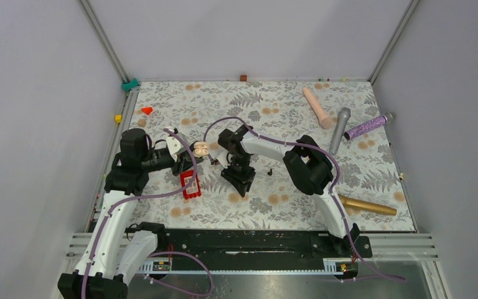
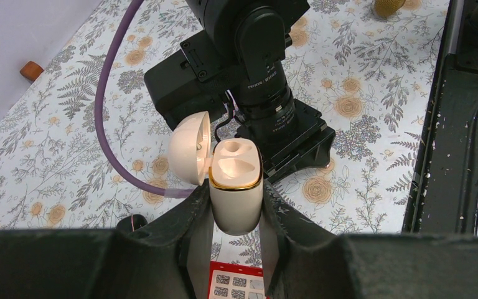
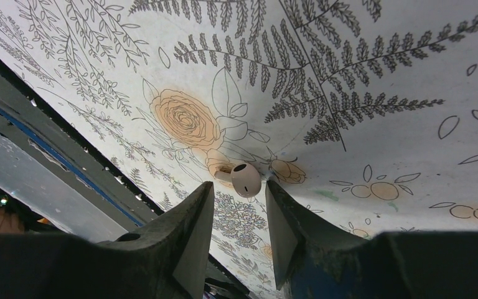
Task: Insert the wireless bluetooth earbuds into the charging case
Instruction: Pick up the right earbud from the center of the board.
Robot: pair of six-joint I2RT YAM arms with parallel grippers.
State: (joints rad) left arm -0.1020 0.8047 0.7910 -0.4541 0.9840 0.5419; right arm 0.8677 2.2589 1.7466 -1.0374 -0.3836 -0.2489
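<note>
The top external camera looks down from above and behind the 2 arm bases, far enough back to take in the whole table (image 1: 361, 180). The left wrist camera sits just behind the left fingers (image 2: 190, 243), facing across the table toward the right arm (image 2: 255, 68). The right wrist camera hangs close over the table behind the right fingers (image 3: 193, 237). The top and left wrist views share the charging case (image 1: 201, 148)

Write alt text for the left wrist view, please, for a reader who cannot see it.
The left claw grips a cream charging case, upright, with its lid swung open to the left and no earbud visible inside. Behind it, the black right arm hangs over a floral tablecloth.
</note>
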